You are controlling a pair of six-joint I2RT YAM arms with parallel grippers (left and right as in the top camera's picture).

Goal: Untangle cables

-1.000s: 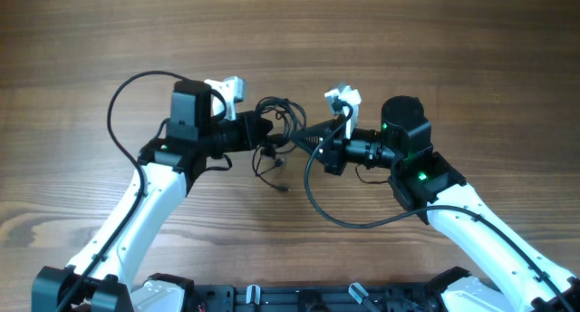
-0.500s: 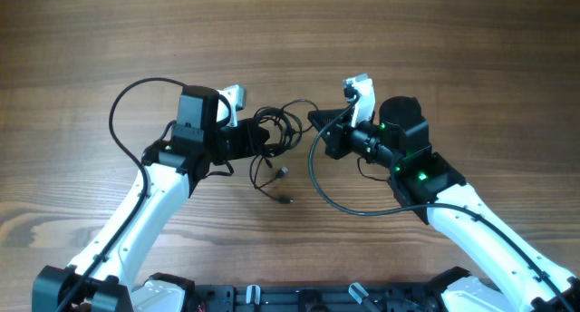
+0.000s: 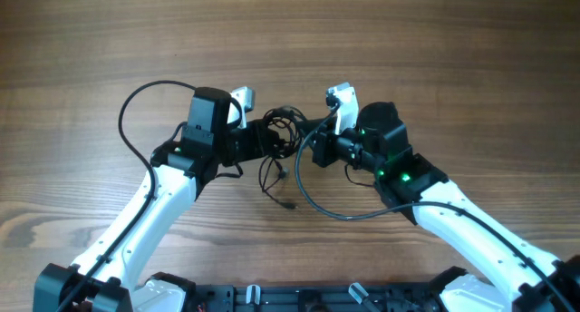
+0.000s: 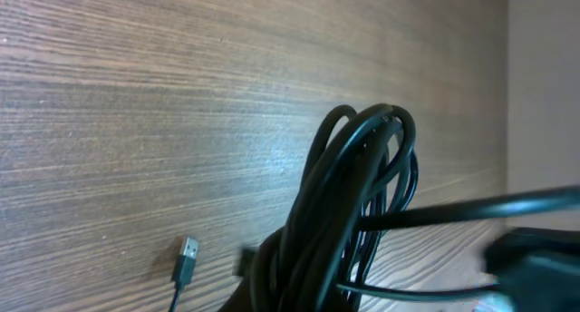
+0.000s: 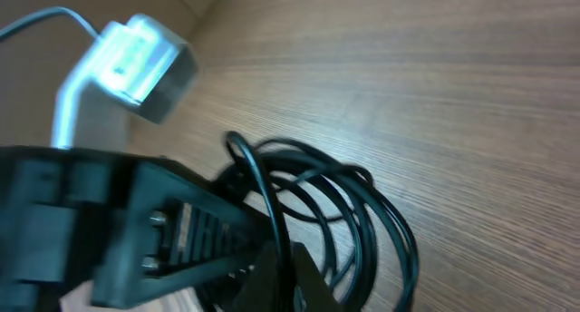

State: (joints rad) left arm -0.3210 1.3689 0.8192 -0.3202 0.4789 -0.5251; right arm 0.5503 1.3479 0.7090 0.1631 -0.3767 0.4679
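Black cables (image 3: 283,129): one tangled bundle over the wood table (image 3: 435,40), clamped between left hand (image 3: 265,140) and right hand (image 3: 314,149). Separation barely begun, by appearance; one plug end (image 4: 186,258) loose.

The cables (image 3: 279,131) are thin, black and glossy, bunched into a tight tangle of overlapping loops near the middle of the worktop (image 3: 453,49). Loose ends trail out of the bundle toward the near edge. One small metal plug (image 4: 186,258) lies flat on the wood.
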